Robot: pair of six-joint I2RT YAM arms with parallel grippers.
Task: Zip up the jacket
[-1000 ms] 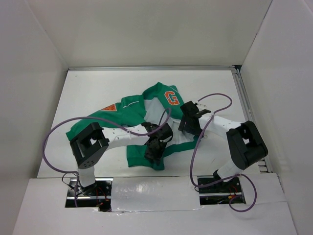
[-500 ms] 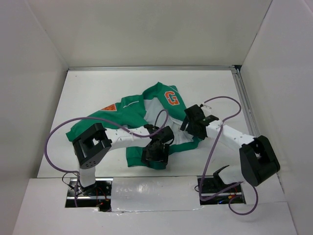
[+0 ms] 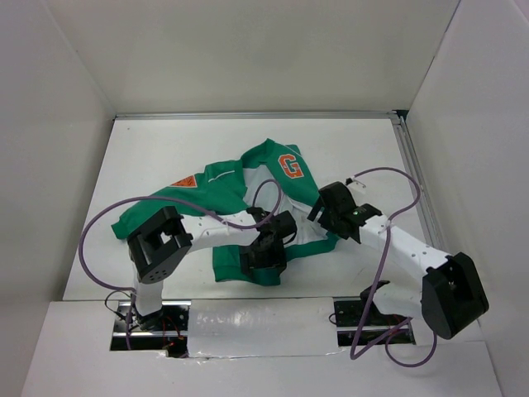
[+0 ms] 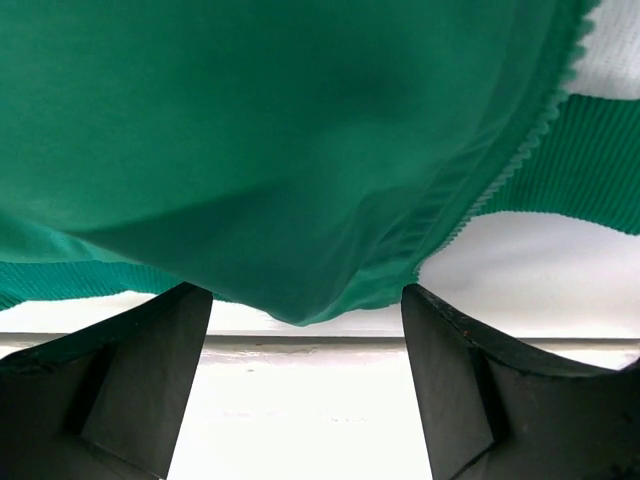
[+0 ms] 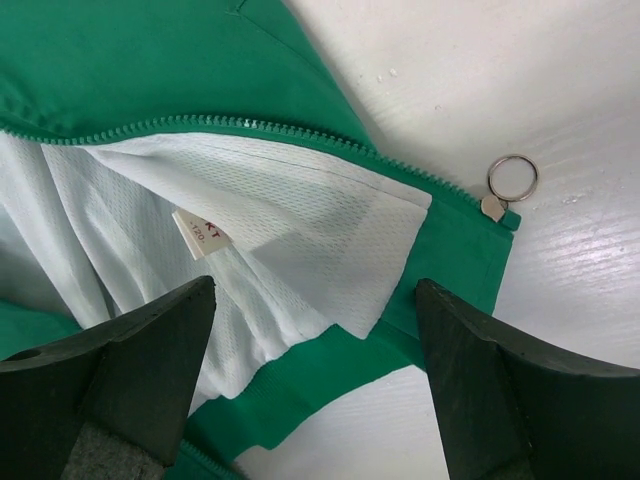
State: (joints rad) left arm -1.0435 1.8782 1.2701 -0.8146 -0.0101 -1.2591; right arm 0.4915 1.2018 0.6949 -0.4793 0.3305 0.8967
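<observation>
Bench [image 3: 149, 149] carries jacket [image 3: 223, 186], crumpled mid-bench, front open, white lining showing; zip unjoined, so whole task seems left. Left hand [image 3: 264, 258] wide over near hem, green fold between fingers, not gripped. Right hand [image 3: 332, 208] wide, empty, above open edge; zip teeth [image 5: 200, 122], then pull ring [image 5: 512, 178], just ahead.

A lab test cell: white walls [image 3: 248, 50] boxing the table [image 3: 157, 149].

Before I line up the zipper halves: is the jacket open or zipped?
Open. Right wrist view: the jacket front lies folded back, white lining exposed, one zipper row unjoined, ring pull at its end.
</observation>
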